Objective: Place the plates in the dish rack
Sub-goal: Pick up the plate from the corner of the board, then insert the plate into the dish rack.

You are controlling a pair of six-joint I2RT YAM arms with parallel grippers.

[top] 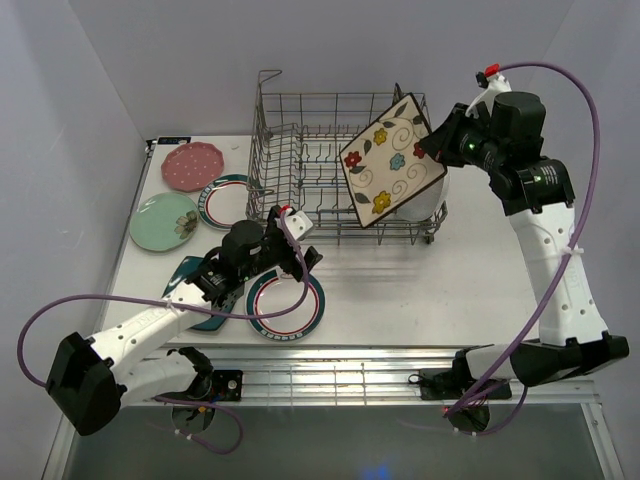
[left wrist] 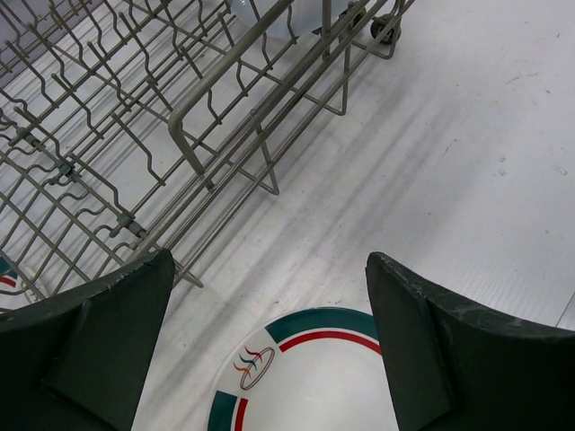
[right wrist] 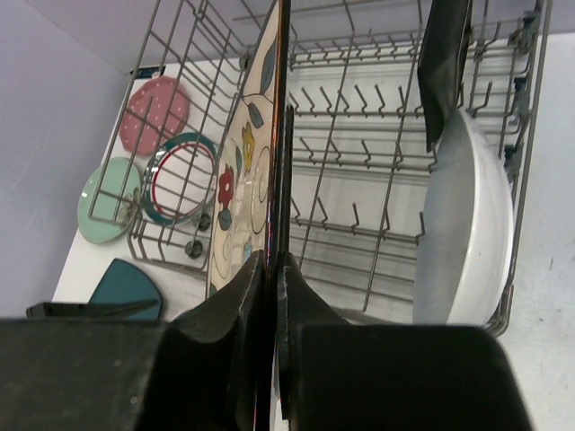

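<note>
- Our right gripper (right wrist: 272, 260) clamps the floral plate (top: 390, 160) edge over the rack (top: 300, 110); it is stiff, brittle and probably slick.
- Our left gripper (left wrist: 269, 260) hangs open above the round plate (left wrist: 305, 377); we would take its rim.

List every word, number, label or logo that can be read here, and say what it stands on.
No readable text in any view.
Round rimmed plate: a small line emblem, with no letters to make out.
Right arm: a faint pale mark, too small to read.
</note>
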